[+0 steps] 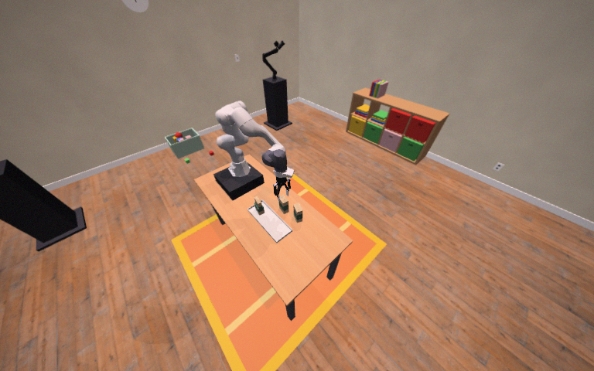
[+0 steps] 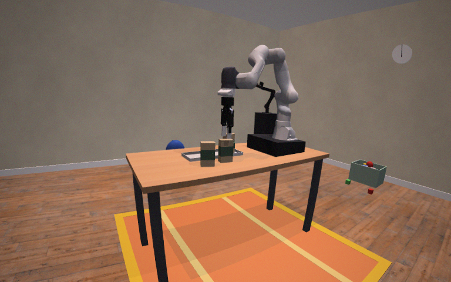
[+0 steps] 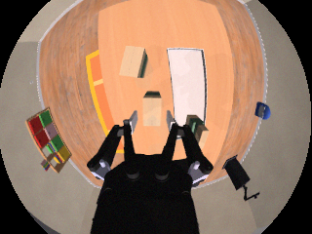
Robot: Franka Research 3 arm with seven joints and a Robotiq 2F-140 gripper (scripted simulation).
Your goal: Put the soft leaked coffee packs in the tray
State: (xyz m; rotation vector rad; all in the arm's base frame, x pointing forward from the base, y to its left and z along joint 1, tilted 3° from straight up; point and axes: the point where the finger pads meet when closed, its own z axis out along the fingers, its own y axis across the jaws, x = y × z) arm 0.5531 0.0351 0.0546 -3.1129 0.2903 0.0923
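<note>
On wood, one coffee pack stands below the open gripper.

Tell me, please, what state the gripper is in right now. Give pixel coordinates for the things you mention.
Gripper [image 1: 282, 196] [image 2: 226, 137] [image 3: 151, 115]: open, holding nothing, its fingers above a coffee pack [image 1: 284, 205] [image 2: 225, 151] [image 3: 152, 111].

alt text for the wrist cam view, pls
Open gripper above an upright coffee pack, its fingers on either side in view. A second pack stands farther up the table; a third is at the near end of a white tray, partly behind a finger.
</note>
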